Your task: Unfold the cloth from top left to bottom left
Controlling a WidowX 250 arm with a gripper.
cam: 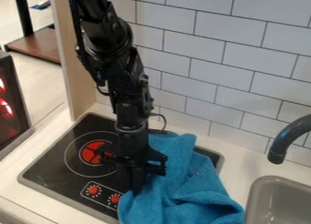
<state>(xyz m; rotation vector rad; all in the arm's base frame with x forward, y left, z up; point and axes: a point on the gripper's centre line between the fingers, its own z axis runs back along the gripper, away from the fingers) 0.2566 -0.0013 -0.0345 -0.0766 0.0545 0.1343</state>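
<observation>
In the camera view, the black gripper (pixel 136 190) is hanging down over the stove (pixel 52 176), at the left edge of the blue cloth (pixel 188 186), and whether it is gripping the cloth or standing open, I cannot tell. The cloth is lying bunched and creased across the stove's right side, its upper end sitting near the tiled wall (pixel 209 77) and its lower right corner resting just beside the grey sink (pixel 258 191).
</observation>
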